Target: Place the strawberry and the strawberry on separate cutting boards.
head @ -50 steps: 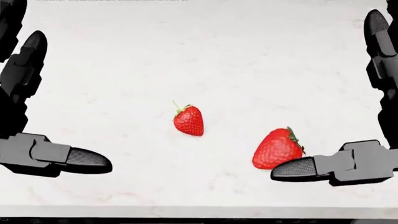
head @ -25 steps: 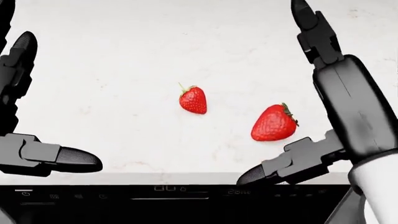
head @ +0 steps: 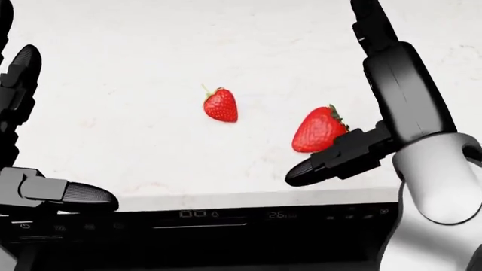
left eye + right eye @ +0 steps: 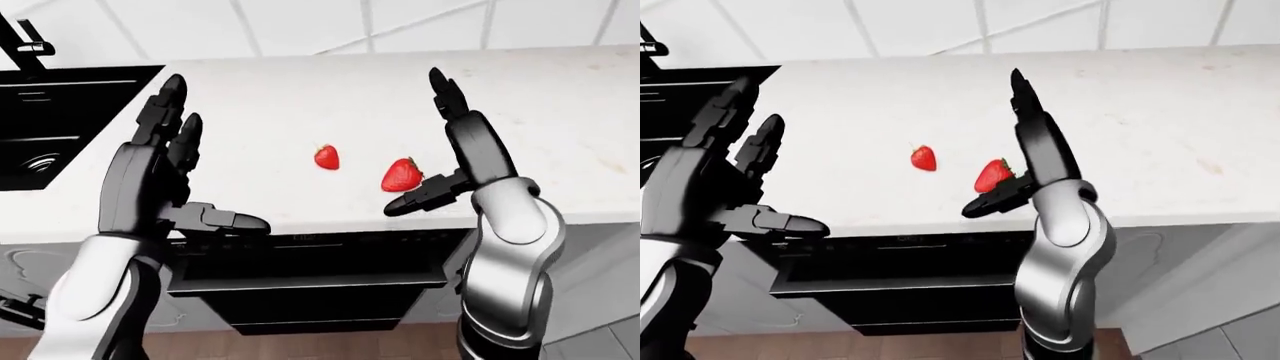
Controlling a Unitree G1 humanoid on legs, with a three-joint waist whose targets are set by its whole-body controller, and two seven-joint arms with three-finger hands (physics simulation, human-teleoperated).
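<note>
With both hands' fingers wide and holding nothing, pinch the larger red strawberry (image 3: 318,130) on the white counter (image 3: 135,84) gently across its soft, light sides.

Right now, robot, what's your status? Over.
Both robot hands open: left, right. Big strawberry by right thumb, not gripped. Small strawberry loose on counter. No cutting boards in view.

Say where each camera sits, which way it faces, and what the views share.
Head view: on the head, facing steeply down at the counter; both hands.
Left-eye view: head, looking ahead and down; sink, wall tiles, left hand.
Right-eye view: the same, offset; right hand.
Shared: small strawberry, large strawberry.
</note>
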